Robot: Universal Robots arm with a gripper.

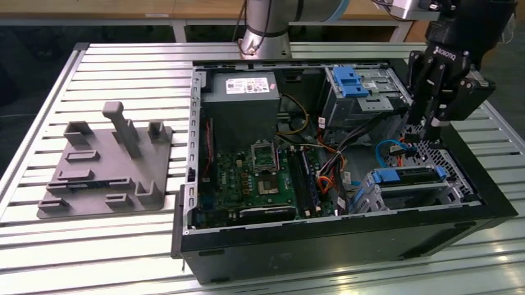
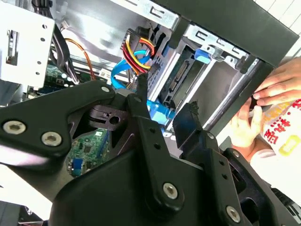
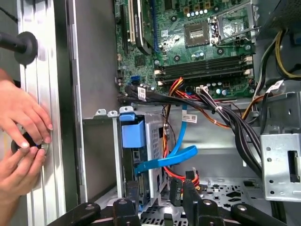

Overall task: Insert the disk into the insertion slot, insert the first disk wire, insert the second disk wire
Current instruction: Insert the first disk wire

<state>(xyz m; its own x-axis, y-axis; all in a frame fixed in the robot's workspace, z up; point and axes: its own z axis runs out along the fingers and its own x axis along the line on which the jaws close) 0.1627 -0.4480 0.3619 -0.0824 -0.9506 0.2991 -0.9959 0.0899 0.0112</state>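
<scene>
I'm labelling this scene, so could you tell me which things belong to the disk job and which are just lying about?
Job: disk, in the insertion slot; blue wire; hand close by.
Lying about: grey fixture; power supply; motherboard; taller drive bay.

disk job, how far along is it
Done: the disk sits in the slot. In hand: the gripper hangs close by the slot, near the blue wire and the red-and-yellow wire. Left: the disk's connector looks bare in the second wrist view, so both wires seem not yet plugged in, though I can't be sure.
</scene>
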